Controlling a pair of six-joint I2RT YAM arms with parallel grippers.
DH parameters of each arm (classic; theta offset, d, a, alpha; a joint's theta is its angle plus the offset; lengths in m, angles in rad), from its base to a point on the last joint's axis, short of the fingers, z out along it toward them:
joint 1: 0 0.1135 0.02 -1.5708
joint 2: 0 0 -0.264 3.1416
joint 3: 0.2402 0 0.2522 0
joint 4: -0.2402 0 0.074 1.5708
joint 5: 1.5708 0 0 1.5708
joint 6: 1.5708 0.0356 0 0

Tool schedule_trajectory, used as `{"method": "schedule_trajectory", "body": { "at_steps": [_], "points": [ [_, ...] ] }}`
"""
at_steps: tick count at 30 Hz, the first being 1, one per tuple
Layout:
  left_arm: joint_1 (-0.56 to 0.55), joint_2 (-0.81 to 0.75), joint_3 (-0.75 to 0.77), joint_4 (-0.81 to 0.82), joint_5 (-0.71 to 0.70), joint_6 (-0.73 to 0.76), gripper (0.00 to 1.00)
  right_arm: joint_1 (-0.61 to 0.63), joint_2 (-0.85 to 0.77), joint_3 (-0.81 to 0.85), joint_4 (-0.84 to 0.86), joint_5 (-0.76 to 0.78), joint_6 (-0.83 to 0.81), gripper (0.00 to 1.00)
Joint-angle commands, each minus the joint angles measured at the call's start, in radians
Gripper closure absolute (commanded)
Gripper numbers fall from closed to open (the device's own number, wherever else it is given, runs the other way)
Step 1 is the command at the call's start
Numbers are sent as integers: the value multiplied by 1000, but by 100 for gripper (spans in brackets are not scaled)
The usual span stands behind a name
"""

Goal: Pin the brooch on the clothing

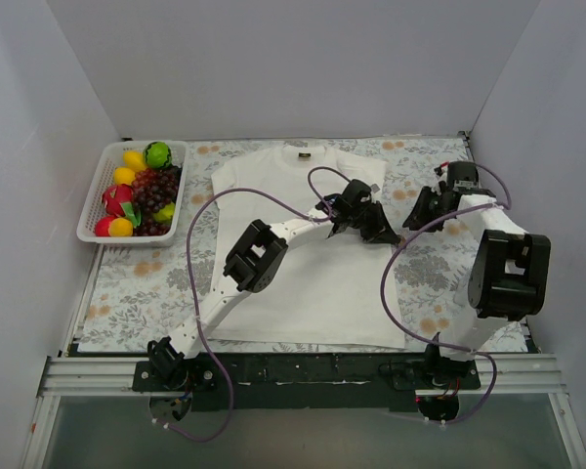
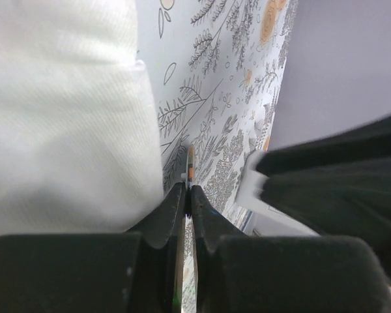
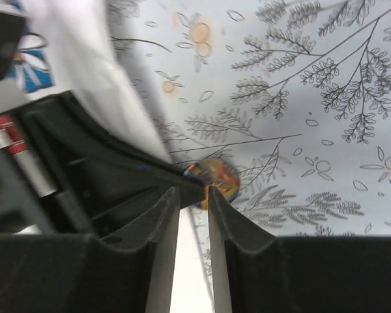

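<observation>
We find the left gripper (image 2: 188, 193) clamped on the brooch (image 3: 216, 176), held over the table (image 1: 142, 288) just off the right edge of the shirt (image 1: 317, 283). The right gripper (image 3: 193, 190) stands narrowly apart at the brooch. We judge this a handover. Next, the right gripper needs a firm hold on it.

Right wrist view has the brooch (image 3: 221, 177) smeared with blur, its left side tucked behind a dark fingertip of the left gripper (image 2: 188, 192), so no reading the design. The logo (image 3: 29, 62) is cut off at the left edge and part-covered by something black. Left wrist view gives the brooch edge-on, just a sliver, the shirt (image 2: 65, 117) is one soft white blur, and the right gripper (image 3: 192, 192) is a dark smudge running off the edge. From the top the brooch is too small to spot, and the left arm (image 1: 259, 256) covers the logo.
</observation>
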Motion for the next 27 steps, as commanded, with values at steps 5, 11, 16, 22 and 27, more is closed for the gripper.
{"method": "schedule_trajectory", "body": {
  "at_steps": [5,11,16,22,27],
  "points": [
    [-1,-211,-79,199,41,89,100,0,-303,116,21,-69,10,42],
    [11,-416,-180,226,17,240,100,0,-440,124,76,-184,-12,13],
    [60,-623,-406,181,-47,402,100,26,-489,134,108,-291,-30,11],
    [180,-956,-732,89,-123,545,100,135,-521,111,200,-359,-12,11],
    [249,-1194,-1048,-27,-193,674,100,299,-526,24,341,-386,10,13]
  ]
}}
